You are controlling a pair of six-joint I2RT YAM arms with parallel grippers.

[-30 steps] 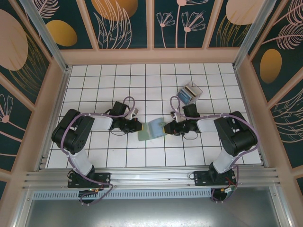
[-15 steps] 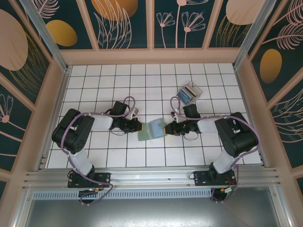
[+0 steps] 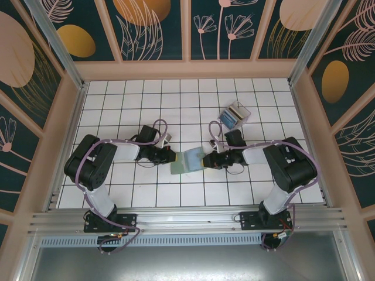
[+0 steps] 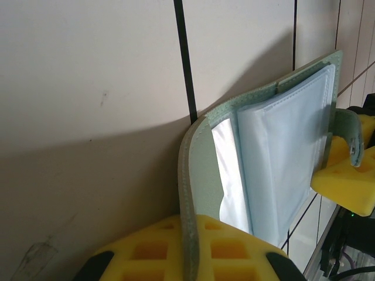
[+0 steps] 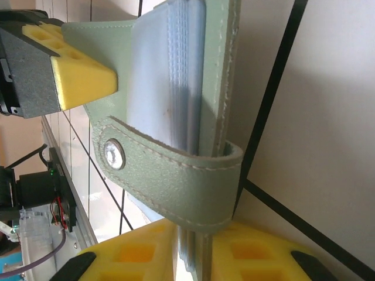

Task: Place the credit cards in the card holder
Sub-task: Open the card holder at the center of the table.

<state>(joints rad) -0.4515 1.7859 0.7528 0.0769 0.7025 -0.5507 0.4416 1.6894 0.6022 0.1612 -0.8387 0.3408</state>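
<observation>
The card holder (image 3: 186,160), a grey-green wallet with pale blue sleeves, is held off the tiles between my two grippers. My left gripper (image 3: 171,157) is shut on its left cover edge; in the left wrist view the green cover (image 4: 196,170) runs between the yellow pads (image 4: 146,249). My right gripper (image 3: 206,159) is shut on its right edge, and the snap strap (image 5: 176,175) curls over just above the pads (image 5: 137,252). The credit cards (image 3: 231,119), blue and white, stand in a small clear box at the back right.
The clear plastic box (image 3: 239,111) sits on the white tiled floor (image 3: 135,99), about two tiles behind the right gripper. Wooden walls enclose the floor on three sides. The arm bases stand at the near rail (image 3: 187,218).
The right arm's wrist has shifted slightly at the card holder's right edge. The card holder and the left arm have stayed in place.
</observation>
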